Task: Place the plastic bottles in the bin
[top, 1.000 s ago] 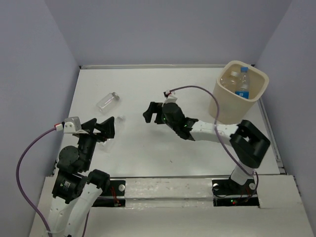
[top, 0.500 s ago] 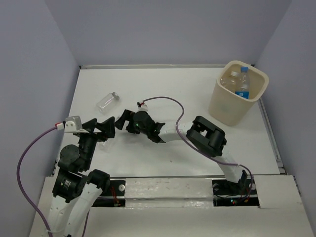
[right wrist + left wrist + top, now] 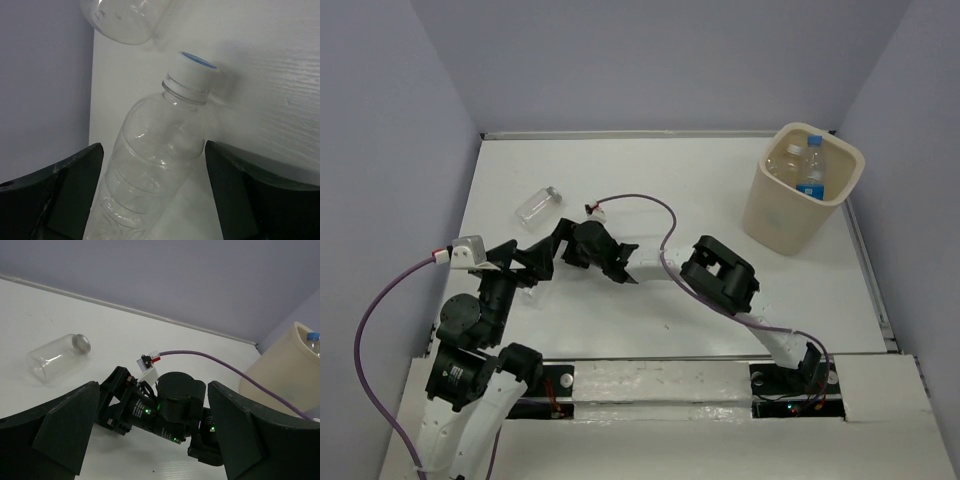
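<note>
White tabletop, left of frame: right gripper is straddling the clear white-capped plastic bottle, jaws spread wide, gripping nothing yet, evidently lining up a grasp; cream-beige bin is standing upper right.

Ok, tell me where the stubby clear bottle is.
In the top view, the stubby bottle lies on its side on the left of the table, just beyond the right gripper, far from the bin.

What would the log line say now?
right jaws: open, around bottle | left jaws: open, empty | bin: bottles inside
</note>
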Robot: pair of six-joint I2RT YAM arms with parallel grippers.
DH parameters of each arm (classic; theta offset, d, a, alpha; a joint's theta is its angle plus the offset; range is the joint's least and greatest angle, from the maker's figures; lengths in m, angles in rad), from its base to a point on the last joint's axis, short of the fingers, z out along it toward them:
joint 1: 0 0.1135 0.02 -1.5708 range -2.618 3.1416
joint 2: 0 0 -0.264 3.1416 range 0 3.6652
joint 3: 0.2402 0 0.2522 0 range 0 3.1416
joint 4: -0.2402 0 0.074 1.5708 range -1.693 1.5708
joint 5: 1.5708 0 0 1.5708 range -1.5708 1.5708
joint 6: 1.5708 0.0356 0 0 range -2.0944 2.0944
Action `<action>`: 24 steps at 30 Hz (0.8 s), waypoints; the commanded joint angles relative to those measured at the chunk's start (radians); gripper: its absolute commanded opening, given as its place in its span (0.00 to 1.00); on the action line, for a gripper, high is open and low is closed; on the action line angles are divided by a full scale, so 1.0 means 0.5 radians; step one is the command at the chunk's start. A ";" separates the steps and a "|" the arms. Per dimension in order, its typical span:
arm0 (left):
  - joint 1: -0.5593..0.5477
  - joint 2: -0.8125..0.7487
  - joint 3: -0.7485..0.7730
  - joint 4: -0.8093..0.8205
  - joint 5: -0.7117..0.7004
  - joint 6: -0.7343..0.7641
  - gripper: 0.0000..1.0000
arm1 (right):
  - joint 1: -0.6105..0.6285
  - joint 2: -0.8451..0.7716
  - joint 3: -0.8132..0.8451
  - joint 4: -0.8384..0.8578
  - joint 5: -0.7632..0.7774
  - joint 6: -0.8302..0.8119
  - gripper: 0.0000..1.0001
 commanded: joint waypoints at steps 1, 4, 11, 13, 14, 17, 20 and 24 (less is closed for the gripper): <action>0.008 -0.034 0.025 0.075 0.025 0.030 0.99 | 0.023 -0.007 -0.085 -0.169 0.065 -0.006 0.79; 0.011 -0.034 0.025 0.075 0.025 0.030 0.99 | 0.023 -0.074 -0.165 -0.169 0.127 -0.042 0.65; 0.011 -0.019 0.025 0.075 0.028 0.030 0.99 | 0.023 -0.219 -0.367 -0.123 0.219 -0.144 0.51; 0.011 -0.013 0.025 0.075 0.031 0.027 0.99 | 0.023 -0.326 -0.505 -0.022 0.234 -0.180 0.44; 0.008 -0.013 0.025 0.075 0.031 0.030 0.99 | 0.023 -0.426 -0.560 0.012 0.246 -0.196 0.44; 0.011 -0.001 0.022 0.081 0.041 0.030 0.99 | 0.004 -0.641 -0.851 0.153 0.341 -0.303 0.43; 0.008 0.002 0.022 0.084 0.059 0.033 0.99 | -0.038 -1.003 -1.139 0.184 0.507 -0.453 0.43; 0.011 -0.004 0.019 0.093 0.074 0.033 0.99 | -0.158 -1.522 -1.447 0.187 0.660 -0.692 0.43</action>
